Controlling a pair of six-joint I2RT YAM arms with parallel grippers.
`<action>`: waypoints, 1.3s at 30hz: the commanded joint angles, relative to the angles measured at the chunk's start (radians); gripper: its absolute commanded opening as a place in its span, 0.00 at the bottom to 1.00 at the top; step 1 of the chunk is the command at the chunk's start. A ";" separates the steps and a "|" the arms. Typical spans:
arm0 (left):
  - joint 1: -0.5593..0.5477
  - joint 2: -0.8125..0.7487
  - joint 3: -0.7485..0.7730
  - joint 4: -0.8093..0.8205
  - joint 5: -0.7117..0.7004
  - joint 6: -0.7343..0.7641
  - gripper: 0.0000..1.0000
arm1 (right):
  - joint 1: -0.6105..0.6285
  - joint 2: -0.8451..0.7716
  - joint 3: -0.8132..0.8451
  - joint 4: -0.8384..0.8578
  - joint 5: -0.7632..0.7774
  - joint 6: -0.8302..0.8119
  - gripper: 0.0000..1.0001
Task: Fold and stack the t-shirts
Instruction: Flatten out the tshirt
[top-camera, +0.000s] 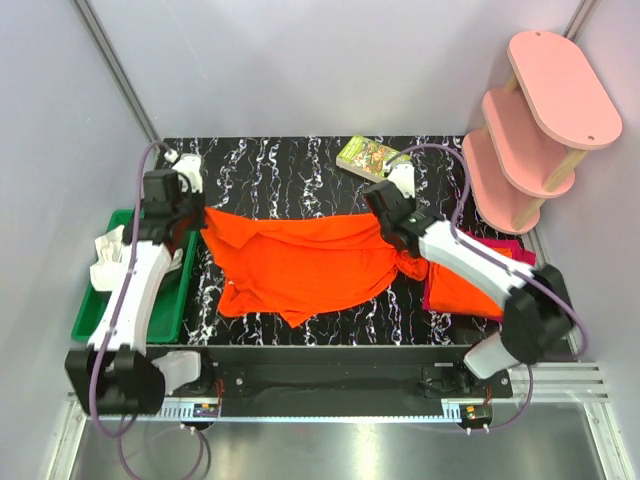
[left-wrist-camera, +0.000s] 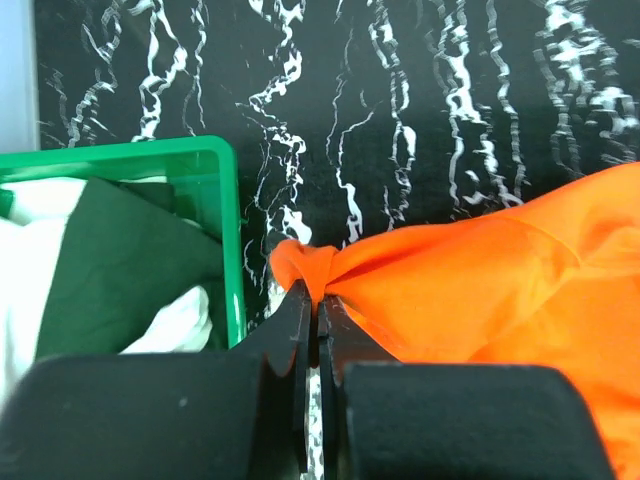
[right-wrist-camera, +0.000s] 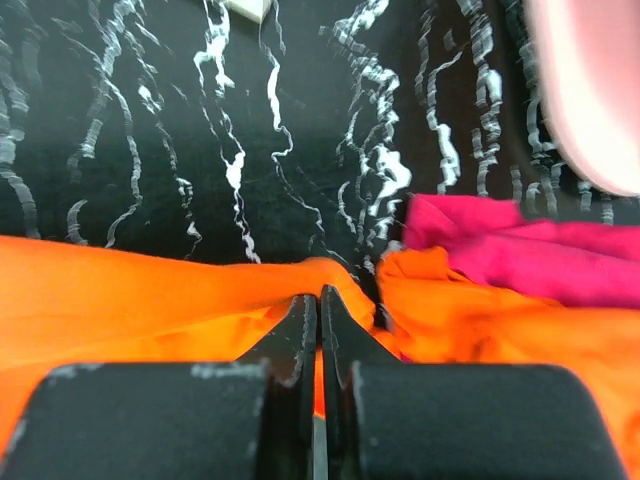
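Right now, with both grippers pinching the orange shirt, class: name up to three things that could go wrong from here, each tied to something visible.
1. The left gripper pinches only a small bunched tip of the orange shirt; it might slip out when pulled.
2. That corner sits beside the green bin; cloth could snag on its rim.
3. The right gripper works right beside the folded pile; a pull could drag it askew.
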 joint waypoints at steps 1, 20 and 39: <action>0.004 0.112 0.010 0.193 -0.044 -0.019 0.00 | -0.060 0.150 0.075 0.148 -0.041 -0.008 0.00; 0.003 0.341 0.036 0.312 -0.117 -0.037 0.00 | -0.200 0.489 0.342 0.186 -0.053 -0.036 0.02; -0.043 0.298 0.016 0.289 -0.110 -0.044 0.00 | -0.138 0.289 0.043 0.156 -0.130 0.148 0.50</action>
